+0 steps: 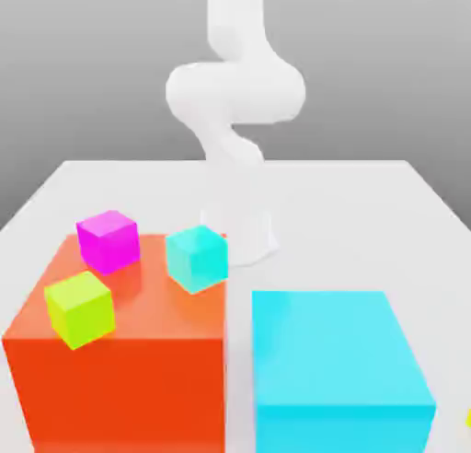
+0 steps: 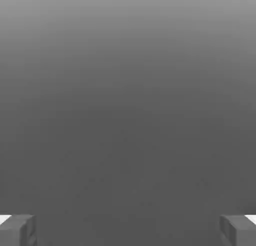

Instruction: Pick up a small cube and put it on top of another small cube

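Note:
The magenta-pink small cube (image 1: 108, 240) sits on top of the big orange block (image 1: 120, 368), near its far corner at the exterior view's left. At the exterior view's right edge, low on the table, a thin sliver of the yellow small cube (image 1: 467, 418) shows, with most of it cut off. In the hand view my gripper (image 2: 128, 232) is open. Its two fingertips (image 2: 17, 231) stand far apart with nothing between them, and plain grey background lies beyond. The white arm (image 1: 235, 92) rises from its base at the back of the table.
A cyan small cube (image 1: 197, 257) and a lime small cube (image 1: 81, 308) also rest on the orange block. A big cyan block (image 1: 336, 368) stands beside it at the exterior view's right. The arm's base (image 1: 241, 235) is behind the blocks on the white table (image 1: 368, 212).

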`<state>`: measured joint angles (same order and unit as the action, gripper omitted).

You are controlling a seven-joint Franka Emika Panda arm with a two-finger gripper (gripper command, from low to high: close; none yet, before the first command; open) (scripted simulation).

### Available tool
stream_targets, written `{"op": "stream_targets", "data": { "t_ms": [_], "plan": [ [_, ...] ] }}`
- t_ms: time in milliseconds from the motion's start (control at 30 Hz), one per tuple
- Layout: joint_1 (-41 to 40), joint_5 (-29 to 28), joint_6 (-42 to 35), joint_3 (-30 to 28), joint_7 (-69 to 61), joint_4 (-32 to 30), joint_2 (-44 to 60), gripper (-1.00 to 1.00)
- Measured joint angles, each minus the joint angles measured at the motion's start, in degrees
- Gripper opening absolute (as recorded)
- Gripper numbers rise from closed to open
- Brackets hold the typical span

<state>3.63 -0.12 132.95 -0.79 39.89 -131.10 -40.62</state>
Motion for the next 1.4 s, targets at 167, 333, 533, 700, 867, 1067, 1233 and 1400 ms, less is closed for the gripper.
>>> {"op": "stream_targets", "data": {
  "t_ms": [167, 333, 533, 700, 867, 1067, 1233, 1400],
  "plan": [
    [6.6, 0.6, 2.4, -1.1, -12.9, 1.4, 10.7, 0.00],
    [12.1, 1.8, 4.7, -1.3, -25.7, 2.7, 21.1, 0.00],
    [17.0, 3.1, 7.5, 0.1, -40.9, 4.4, 33.5, 0.00],
    [21.5, 2.8, 9.8, 2.1, -52.7, 5.7, 43.9, 0.00],
    [23.2, 0.3, 12.2, 4.8, -63.0, 7.0, 54.2, 0.00],
    [25.9, -5.3, 15.7, 7.3, -71.8, 8.8, 66.7, 0.00],
    [27.0, -6.8, 21.0, 6.3, -71.8, 10.4, 74.2, -1.00],
    [27.1, -6.9, 21.3, 6.2, -71.7, 10.6, 74.8, -1.00]
  ]
}}
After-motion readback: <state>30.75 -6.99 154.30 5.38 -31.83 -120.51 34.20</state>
